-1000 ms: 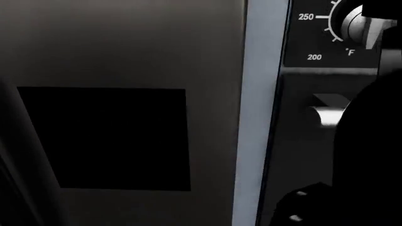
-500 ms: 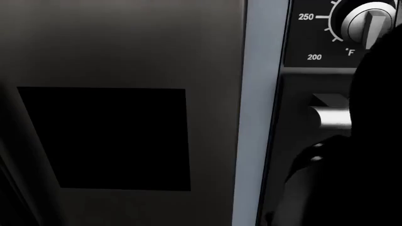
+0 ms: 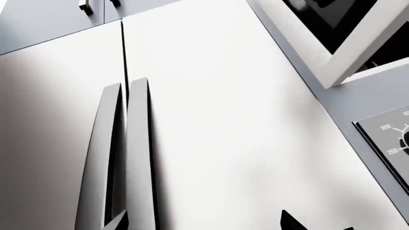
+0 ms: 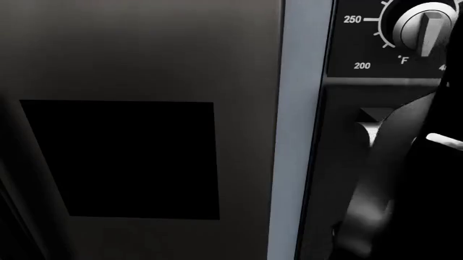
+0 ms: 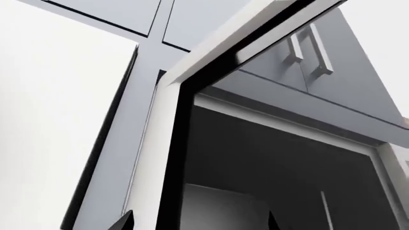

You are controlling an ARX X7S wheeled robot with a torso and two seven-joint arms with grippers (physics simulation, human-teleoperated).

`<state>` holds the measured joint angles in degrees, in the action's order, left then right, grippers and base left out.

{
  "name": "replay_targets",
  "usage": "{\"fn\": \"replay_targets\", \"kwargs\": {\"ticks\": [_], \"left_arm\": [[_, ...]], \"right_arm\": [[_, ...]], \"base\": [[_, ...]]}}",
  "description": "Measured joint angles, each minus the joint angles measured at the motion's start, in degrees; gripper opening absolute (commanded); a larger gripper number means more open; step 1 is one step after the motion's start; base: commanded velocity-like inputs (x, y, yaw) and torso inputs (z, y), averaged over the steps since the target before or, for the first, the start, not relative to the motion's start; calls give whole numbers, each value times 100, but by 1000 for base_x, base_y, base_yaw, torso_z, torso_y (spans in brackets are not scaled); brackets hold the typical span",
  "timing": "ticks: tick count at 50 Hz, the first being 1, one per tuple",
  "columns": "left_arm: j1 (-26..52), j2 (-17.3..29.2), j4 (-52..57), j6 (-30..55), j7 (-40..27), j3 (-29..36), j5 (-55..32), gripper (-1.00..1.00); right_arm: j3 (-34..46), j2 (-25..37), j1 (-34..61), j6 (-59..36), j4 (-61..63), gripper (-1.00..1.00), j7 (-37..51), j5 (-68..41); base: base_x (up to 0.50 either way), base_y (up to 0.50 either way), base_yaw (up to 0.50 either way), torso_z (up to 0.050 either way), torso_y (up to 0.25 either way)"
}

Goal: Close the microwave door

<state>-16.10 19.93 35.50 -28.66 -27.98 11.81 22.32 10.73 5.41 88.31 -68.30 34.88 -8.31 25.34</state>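
Beside the oven knob [image 4: 426, 24], right arm [image 4: 391, 179] raised upright, microwave door [image 5: 172, 158] ajar

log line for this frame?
microwave door: open | right gripper: below door edge, no contact seen | left gripper: facing fridge handles | phase: approach

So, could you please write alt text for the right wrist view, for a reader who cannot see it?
The microwave door stands open, its white-edged frame swung out and seen from below, with the dark microwave cavity exposed beside it. Grey cabinet doors with two bar handles sit above, and only two dark tips of the right end effector show at the frame's edge.
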Motion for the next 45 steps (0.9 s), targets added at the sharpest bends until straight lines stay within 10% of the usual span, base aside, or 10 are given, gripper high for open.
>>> {"fn": "replay_targets", "kwargs": {"ticks": [45], "left_arm": [[15,74,18,49,-91,55,-10,100]], "right_arm": [[-600,102,42,864,-1806,100,643,-473]], "base": [[0,0,0,0,0]]}}
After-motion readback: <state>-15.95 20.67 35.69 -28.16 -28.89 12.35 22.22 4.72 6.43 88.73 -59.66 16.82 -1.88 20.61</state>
